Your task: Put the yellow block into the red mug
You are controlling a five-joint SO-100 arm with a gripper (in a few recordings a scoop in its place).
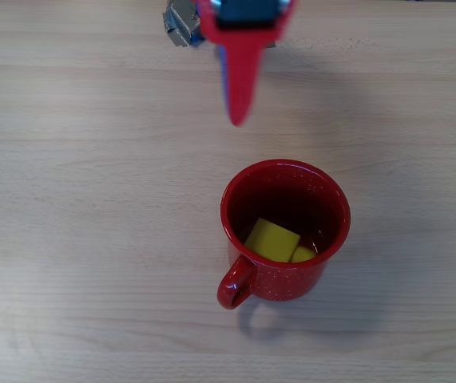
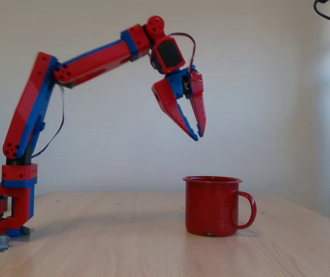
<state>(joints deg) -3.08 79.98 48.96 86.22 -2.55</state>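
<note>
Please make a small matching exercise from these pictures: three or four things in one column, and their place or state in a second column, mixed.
Things:
1. yellow block
2. red mug
3. gripper
4. table

Places or states:
a. hangs in the air, above the mug
b. pale wood, carries the mug
c. lies inside the mug
d. stands upright, handle to the right in the fixed view

Pairs: 1-c, 2-d, 3-a, 4-b

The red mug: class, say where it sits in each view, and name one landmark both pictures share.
Overhead view: the red mug sits right of centre, lower half, handle toward bottom left.
Fixed view: lower right of centre on the table, handle pointing right.
Shared landmark: the gripper.
</note>
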